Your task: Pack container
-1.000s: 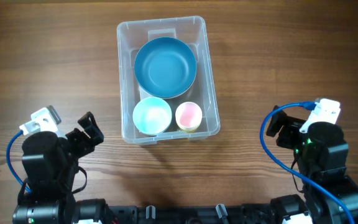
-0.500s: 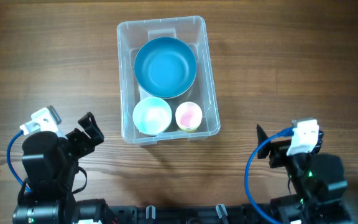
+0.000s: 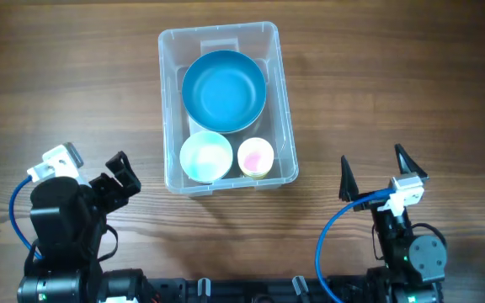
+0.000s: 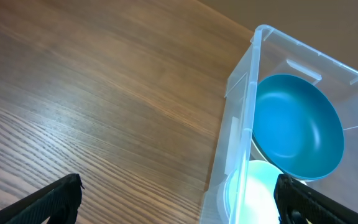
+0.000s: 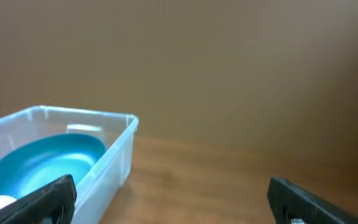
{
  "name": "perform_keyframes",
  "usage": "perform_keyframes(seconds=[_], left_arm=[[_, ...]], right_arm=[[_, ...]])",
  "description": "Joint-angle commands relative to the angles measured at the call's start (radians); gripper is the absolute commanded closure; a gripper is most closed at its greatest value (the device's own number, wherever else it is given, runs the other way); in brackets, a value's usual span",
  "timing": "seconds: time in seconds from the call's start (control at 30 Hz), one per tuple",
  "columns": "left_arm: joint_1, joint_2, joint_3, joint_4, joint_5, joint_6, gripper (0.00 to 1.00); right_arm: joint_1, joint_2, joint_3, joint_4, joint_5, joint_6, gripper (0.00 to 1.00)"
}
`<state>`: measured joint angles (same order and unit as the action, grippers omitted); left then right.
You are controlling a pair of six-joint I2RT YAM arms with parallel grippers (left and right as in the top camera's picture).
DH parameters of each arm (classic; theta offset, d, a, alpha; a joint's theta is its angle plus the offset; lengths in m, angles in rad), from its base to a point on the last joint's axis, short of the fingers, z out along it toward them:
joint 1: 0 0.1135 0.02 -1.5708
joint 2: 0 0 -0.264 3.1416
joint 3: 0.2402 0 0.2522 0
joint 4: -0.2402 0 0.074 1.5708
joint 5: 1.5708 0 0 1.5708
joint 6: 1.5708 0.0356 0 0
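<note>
Because the left wrist view cuts the container (image 3: pixel 283 101) off at its right and bottom edges, only one long wall, most of the blue bowl (image 3: pixel 224 91) and part of the white bowl (image 3: pixel 206 156) show there. The right wrist view is blurred. It gives two container corners, part of the blue bowl and a pale sliver at lower left, probably the white bowl. In the overhead view the left arm covers most of the left fingers (image 4: pixel 51 202), so their spread is read from the wrist view: wide, tips at opposite frame edges, holding nothing. The right fingers (image 3: pixel 345 181) are also spread wide and hold nothing.

Compared with the earlier overhead frames, the right arm has turned and shifted a little toward the container, and both its fingers now show. The left arm, container and contents have not moved.

Count: one container, two bowls, one pink cup (image 3: pixel 256 156). The container rests on the bench at centre, ahead of both arms. The blue bowl fills its far part, with the white bowl and cup side by side at the near end.
</note>
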<state>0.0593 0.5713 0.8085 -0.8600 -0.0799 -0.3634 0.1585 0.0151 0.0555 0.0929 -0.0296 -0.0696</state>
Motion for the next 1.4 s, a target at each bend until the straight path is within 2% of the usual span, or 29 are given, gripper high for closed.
perform_keyframes(seconds=[0.0,0.1,1.0,1.17,1.37], left_arm=[[0.003,-0.001,-0.001,0.003,0.012,0.012,0.00],[0.003,-0.001,-0.001,0.003,0.012,0.012,0.00],[0.003,-0.016,-0.001,0.002,0.012,0.013,0.00],[0.006,-0.099,-0.021,-0.077,-0.005,0.020,0.00],[0.006,-0.309,-0.204,-0.072,-0.014,0.023,0.00]], right_arm=[[-0.010,-0.012,-0.050,-0.015,-0.016,-0.019,0.00],[-0.011,-0.012,-0.050,-0.093,-0.022,-0.033,0.00],[-0.010,-0.001,-0.050,-0.091,-0.032,-0.035,0.00],[-0.010,-0.001,-0.050,-0.091,-0.032,-0.035,0.00],[-0.010,-0.001,-0.050,-0.091,-0.032,-0.035,0.00]])
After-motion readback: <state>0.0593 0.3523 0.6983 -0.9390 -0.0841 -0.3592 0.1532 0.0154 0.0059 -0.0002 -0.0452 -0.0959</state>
